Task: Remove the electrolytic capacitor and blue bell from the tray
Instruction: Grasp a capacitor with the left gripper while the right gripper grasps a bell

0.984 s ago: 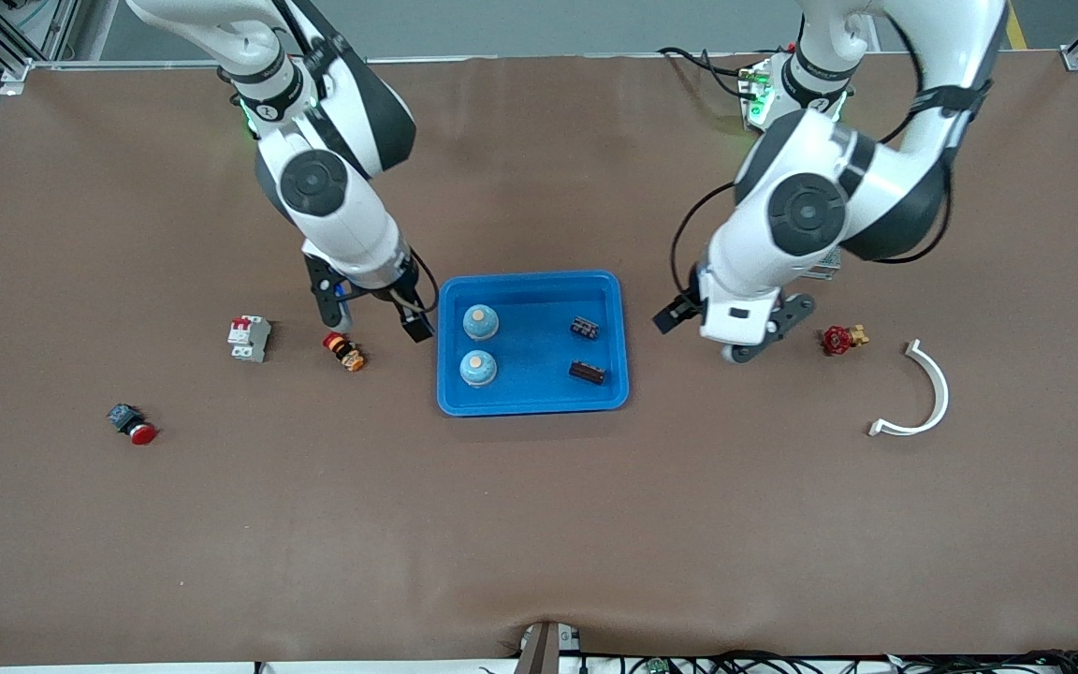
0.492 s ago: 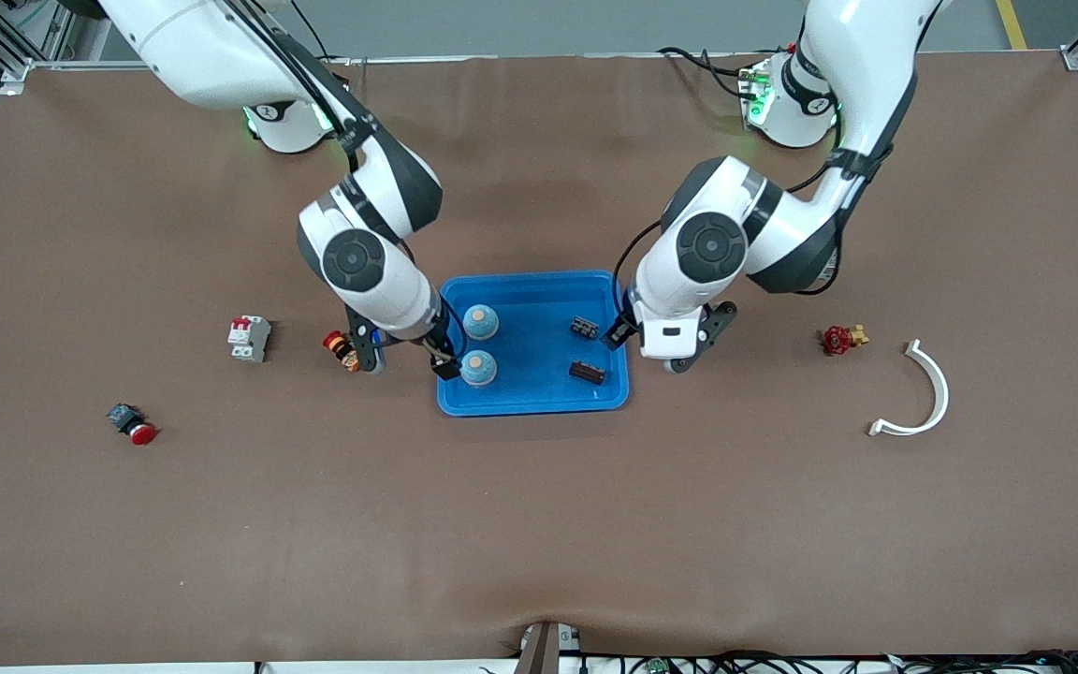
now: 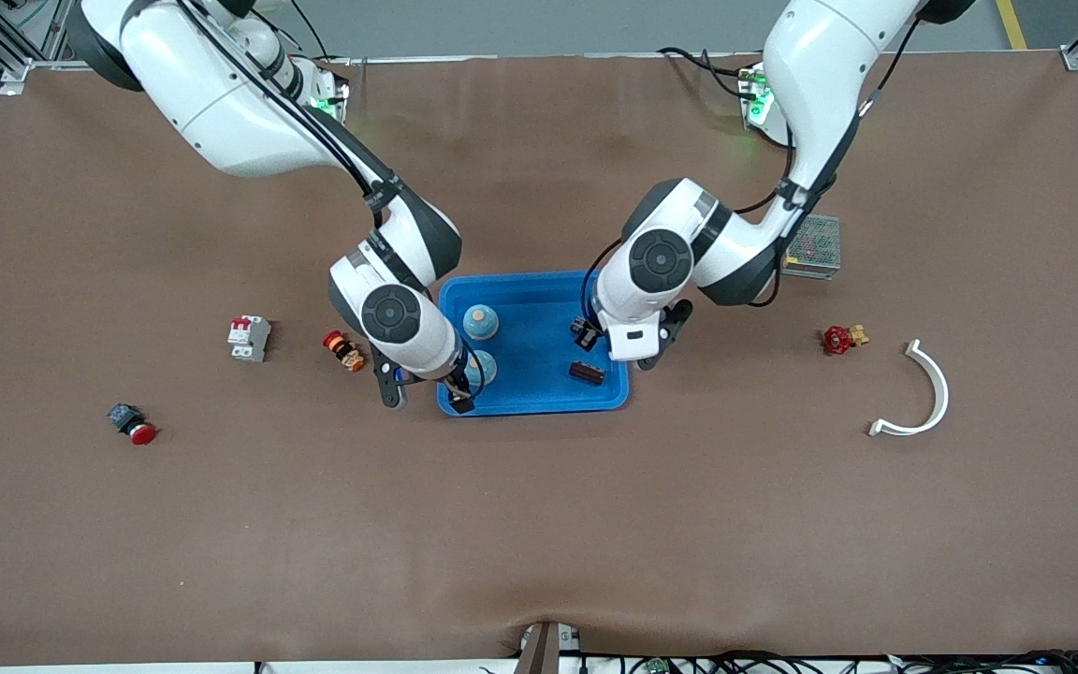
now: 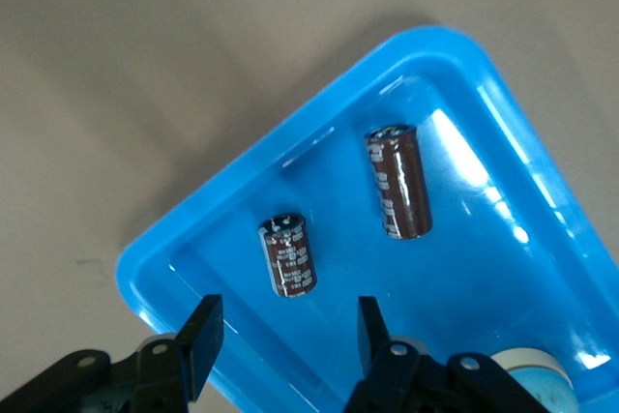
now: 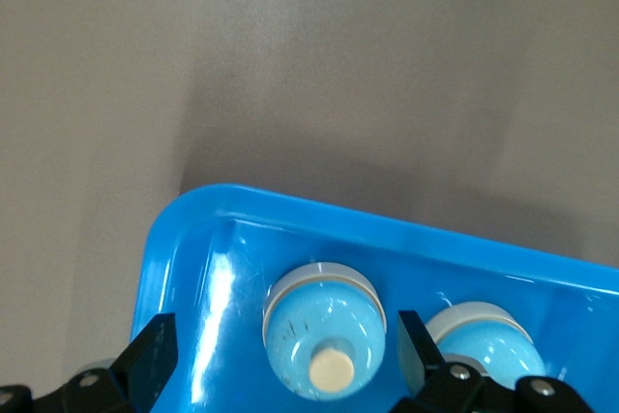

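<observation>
Right wrist view: bell (image 5: 324, 333) between open fingers (image 5: 145, 363)

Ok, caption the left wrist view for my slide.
Open left end effector poised over the smaller capacitor, larger capacitor beside it in the blue tray.

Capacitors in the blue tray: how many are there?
2. One capacitor lies under the open left tool; the other capacitor lies nearer the front camera, both in the blue tray.

Both arms low, fingers (image 4: 201, 345) apart
</observation>
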`<state>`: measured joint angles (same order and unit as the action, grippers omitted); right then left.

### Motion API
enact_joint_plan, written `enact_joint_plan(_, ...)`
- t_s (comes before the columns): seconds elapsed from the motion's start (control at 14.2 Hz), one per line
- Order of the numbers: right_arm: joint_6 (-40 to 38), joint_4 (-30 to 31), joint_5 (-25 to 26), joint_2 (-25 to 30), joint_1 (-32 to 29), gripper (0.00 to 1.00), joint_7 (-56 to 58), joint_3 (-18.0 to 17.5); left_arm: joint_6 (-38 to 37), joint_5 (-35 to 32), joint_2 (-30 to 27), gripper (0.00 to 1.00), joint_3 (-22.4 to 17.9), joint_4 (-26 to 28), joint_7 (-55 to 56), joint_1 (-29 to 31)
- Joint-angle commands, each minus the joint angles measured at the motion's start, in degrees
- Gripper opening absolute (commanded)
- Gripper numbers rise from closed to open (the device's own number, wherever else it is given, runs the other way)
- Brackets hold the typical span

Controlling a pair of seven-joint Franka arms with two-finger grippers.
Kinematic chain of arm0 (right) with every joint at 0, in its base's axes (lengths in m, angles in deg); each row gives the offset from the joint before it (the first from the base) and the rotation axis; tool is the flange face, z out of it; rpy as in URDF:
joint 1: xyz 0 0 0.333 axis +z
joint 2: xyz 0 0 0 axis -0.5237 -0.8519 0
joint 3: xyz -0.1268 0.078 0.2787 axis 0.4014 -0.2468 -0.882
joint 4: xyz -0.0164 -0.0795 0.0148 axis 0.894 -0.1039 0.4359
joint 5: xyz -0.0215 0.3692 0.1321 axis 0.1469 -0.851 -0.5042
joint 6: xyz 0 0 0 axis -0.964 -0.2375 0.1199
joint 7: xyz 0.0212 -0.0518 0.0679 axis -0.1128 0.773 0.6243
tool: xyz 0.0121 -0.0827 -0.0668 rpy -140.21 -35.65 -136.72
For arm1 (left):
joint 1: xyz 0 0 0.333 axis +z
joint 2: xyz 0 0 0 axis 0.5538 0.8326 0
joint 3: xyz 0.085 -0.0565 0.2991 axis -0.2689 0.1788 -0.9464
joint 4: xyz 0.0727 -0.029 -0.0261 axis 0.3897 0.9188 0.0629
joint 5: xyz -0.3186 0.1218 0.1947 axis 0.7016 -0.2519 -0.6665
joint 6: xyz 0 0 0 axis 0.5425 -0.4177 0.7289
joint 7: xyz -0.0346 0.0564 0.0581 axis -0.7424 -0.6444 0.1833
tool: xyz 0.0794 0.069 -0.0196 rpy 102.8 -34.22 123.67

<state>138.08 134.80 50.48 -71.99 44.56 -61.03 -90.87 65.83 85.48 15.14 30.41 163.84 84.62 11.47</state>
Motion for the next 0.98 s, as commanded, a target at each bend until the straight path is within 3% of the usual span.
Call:
enact_joint_plan(0.0, -0.9, -2.7, 2.1, -2.3, 1.6, 1.0, -1.7, 0.3, 2.3, -0.2, 2.2, 0.6, -0.6, -0.6, 3.1, -1.4)
enact_joint_plan(0.49, -0.2, -2.8, 2.7, -3.6, 5.0, 1.0, -1.8, 1.5, 5.5, -5.0, 6.0, 0.56, -0.7, -0.7, 10.3, -2.5)
enact_joint_plan(0.56, -0.2, -2.8, 2.7, -3.6, 5.0, 0.78, -1.8, 1.5, 5.5, -5.0, 6.2, 0.54, -0.7, -0.7, 10.3, -2.6)
enact_joint_plan(0.63, -0.3, -2.9, 2.7, -3.5, 4.8, 0.64, -1.7, 1.5, 5.5, -5.0, 6.3, 0.53, -0.7, -0.6, 10.3, -2.7)
enact_joint_plan(0.91, -0.3, -3.8, 2.8, -3.4, 4.1, 0.6, -1.2, 1.5, 5.5, -5.0, 7.0, 0.48, -1.1, -0.4, 11.2, -3.5)
